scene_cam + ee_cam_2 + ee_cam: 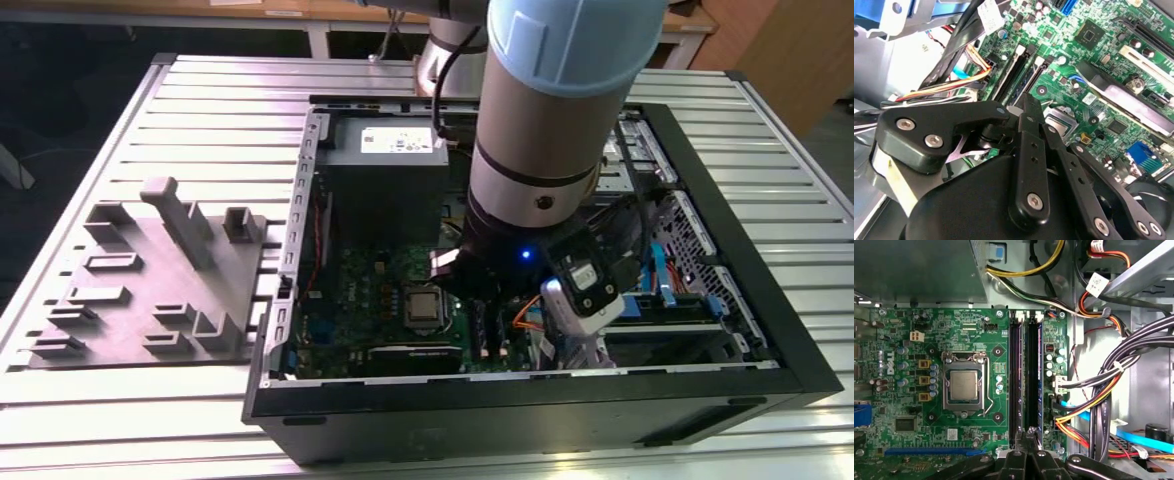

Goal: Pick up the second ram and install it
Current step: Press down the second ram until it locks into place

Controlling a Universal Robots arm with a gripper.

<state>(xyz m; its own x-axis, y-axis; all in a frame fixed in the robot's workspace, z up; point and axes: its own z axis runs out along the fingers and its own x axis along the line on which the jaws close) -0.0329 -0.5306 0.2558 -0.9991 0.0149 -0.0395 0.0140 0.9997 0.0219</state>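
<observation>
Inside the open computer case (534, 400), which lies on its side on the slatted metal table (200, 100), the arm reaches down over the green motherboard (929, 340) with its black hand (1024, 457) pressed together just above the near end of the memory slots. In the first wrist view, two long slots run side by side past the processor socket (964, 385), and the second ram (1033, 380) sits upright in the one farther from the socket, seen edge-on as a thin, dark blue-black strip running the slot's whole length. The neighbouring slot (1015, 380) looks filled too, with a similar dark strip. The hand's fingertips (1030, 437) meet at the end of the strip, though whether they touch it I cannot tell. In the second wrist view the fingers (1030, 130) point down at the same pair of slots (1019, 70), closed to a narrow tip. A bundle of coloured power cables (1089, 410) runs just beside the slots on the side away from the socket. In the exterior view, the grey power supply (387, 150) sits at the far end of the case, and a grey parts fixture (147, 280) rests on the table toward the exterior view's left.
</observation>
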